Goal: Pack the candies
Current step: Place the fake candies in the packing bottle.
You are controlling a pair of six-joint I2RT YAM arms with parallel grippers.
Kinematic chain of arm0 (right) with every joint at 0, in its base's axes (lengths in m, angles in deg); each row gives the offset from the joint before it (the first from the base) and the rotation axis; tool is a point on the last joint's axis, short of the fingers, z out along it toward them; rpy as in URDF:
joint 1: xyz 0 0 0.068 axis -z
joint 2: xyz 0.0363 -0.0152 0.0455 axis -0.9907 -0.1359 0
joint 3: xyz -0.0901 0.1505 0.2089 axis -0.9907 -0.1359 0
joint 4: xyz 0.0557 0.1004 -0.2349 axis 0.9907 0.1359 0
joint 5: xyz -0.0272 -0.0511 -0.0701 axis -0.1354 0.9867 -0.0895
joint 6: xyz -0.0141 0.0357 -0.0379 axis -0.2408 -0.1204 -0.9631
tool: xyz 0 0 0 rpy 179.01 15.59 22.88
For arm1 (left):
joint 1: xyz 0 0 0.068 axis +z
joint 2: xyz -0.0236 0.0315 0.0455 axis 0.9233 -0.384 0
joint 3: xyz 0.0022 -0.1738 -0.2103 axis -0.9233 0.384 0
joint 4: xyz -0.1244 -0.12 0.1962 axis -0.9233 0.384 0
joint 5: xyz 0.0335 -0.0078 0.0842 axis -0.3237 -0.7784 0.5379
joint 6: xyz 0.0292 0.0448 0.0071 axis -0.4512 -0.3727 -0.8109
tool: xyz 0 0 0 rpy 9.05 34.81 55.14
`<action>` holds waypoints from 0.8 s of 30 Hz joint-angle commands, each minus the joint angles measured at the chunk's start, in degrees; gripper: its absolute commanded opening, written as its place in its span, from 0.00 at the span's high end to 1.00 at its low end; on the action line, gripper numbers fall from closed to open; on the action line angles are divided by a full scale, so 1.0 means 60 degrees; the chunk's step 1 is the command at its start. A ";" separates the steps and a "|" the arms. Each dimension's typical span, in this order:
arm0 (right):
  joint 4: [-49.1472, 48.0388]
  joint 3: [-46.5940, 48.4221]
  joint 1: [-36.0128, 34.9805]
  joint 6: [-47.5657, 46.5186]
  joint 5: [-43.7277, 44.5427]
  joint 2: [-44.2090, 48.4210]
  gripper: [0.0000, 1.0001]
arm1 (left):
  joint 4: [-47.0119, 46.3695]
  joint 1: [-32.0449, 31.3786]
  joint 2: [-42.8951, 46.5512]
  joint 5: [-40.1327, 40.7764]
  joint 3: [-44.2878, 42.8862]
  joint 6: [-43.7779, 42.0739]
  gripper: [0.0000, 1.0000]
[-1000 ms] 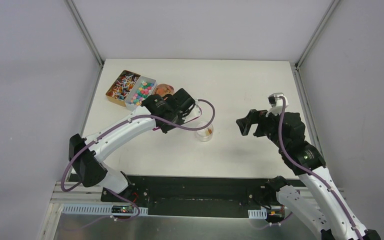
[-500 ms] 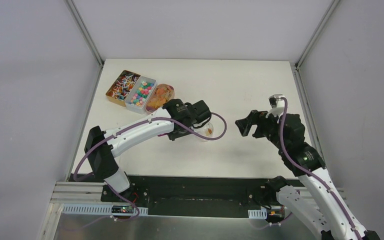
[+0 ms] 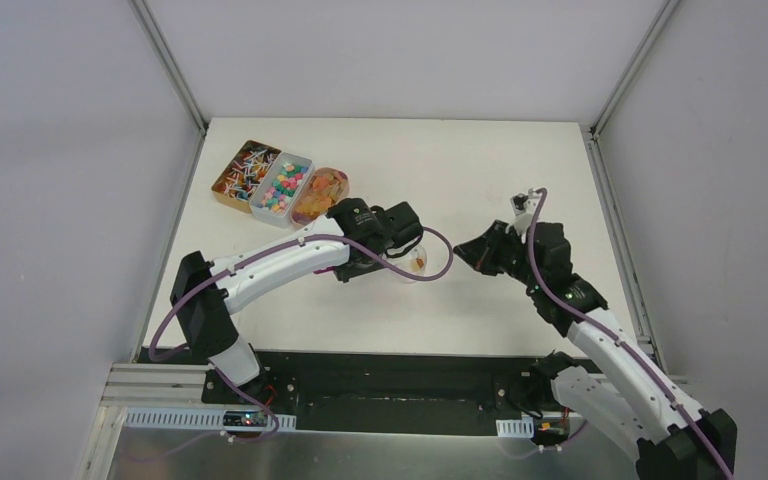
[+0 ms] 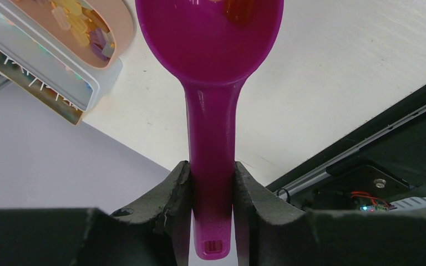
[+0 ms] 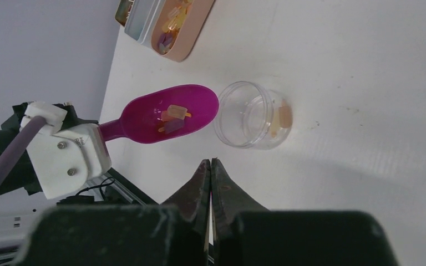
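Observation:
My left gripper [image 4: 212,166] is shut on the handle of a magenta scoop [image 4: 211,33]. In the right wrist view the scoop [image 5: 144,119] hovers level just left of the small clear jar [image 5: 249,113], its tip at the jar's rim, and carries a few candies of mixed colours. Two candies lie inside the jar. My right gripper [image 5: 210,162] is shut with nothing between its fingers, just short of the jar on the table. From above, the jar [image 3: 415,265] sits between the left gripper [image 3: 400,228] and the right gripper [image 3: 465,250].
Three candy trays stand at the back left: a brown one [image 3: 245,170], a white one [image 3: 282,183] with mixed colours, and a peach one [image 3: 320,193] with amber pieces. The table's black front rail [image 3: 380,370] runs along the near edge.
The left arm carried the scoop from the trays over to the jar, then held still. The right gripper closed and moved left toward the jar.

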 commanded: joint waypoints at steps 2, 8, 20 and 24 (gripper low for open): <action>-0.3211 -0.0273 0.0073 0.1249 -0.1388 -0.1232 1.00 | -0.0155 -0.0073 0.0366 -0.0184 -0.0281 0.0143 1.00; -0.4656 -0.0218 -0.0029 0.1484 -0.1625 -0.2751 1.00 | -0.0332 -0.0090 0.0551 -0.0398 -0.0332 0.0134 1.00; -0.5661 0.0491 -0.1060 0.1484 -0.1625 -0.5245 1.00 | -0.0823 -0.0093 0.0677 -0.0880 -0.0310 -0.0104 1.00; -0.5453 0.0530 -0.1184 0.1484 -0.1625 -0.5486 1.00 | -0.0912 -0.0086 0.0830 -0.1057 -0.0328 -0.0184 1.00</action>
